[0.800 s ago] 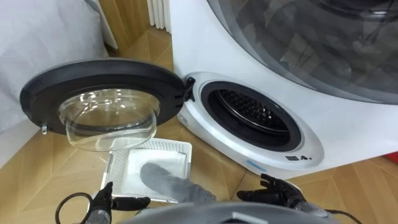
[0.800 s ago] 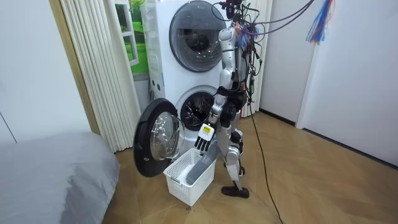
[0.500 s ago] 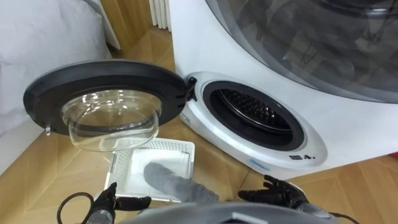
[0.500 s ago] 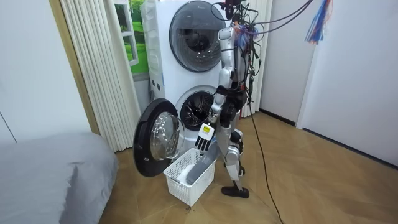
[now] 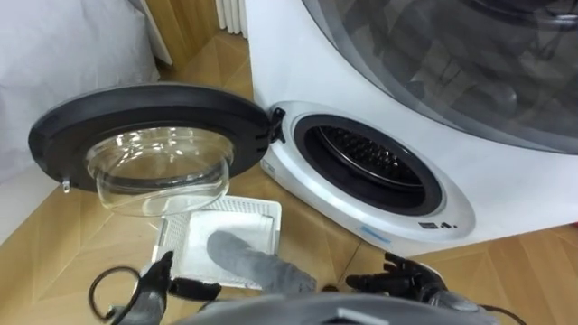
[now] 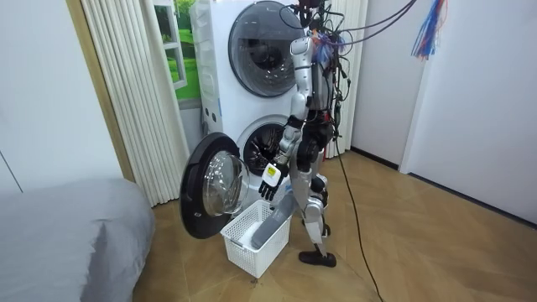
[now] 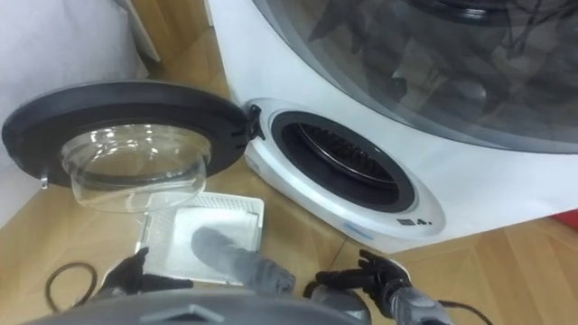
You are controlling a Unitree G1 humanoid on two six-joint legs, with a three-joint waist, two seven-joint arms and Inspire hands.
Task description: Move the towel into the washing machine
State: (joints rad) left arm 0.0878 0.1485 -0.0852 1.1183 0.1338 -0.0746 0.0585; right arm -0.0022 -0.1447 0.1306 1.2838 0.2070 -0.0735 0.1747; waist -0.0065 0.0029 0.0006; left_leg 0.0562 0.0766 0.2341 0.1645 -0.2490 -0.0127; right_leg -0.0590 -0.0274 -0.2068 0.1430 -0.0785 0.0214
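Observation:
A grey towel (image 5: 242, 257) lies in the white basket (image 5: 264, 211) on the floor and hangs over its near rim. The washing machine's round opening (image 5: 368, 164) is open, and its door (image 5: 144, 110) with a glass bowl swings out to the left above the basket. My left hand (image 5: 159, 278) hovers low beside the towel, fingers relaxed and empty. At the lower right my right hand (image 5: 399, 274) is spread, holding nothing, below the opening. In the room view I stand upright by the basket (image 6: 252, 239), left hand (image 6: 270, 177) above it.
A second machine (image 6: 252, 42) with a dark window is stacked on top. A grey bed (image 6: 67, 239) stands to my left, beyond the open door. Ribbed white curtains (image 6: 134, 101) hang beside the machines. Wood floor (image 6: 419, 243) stretches toward the room view's right.
In the room view my left hand has kept its height above the basket and my upper body has hardly moved. The towel and basket have not moved.

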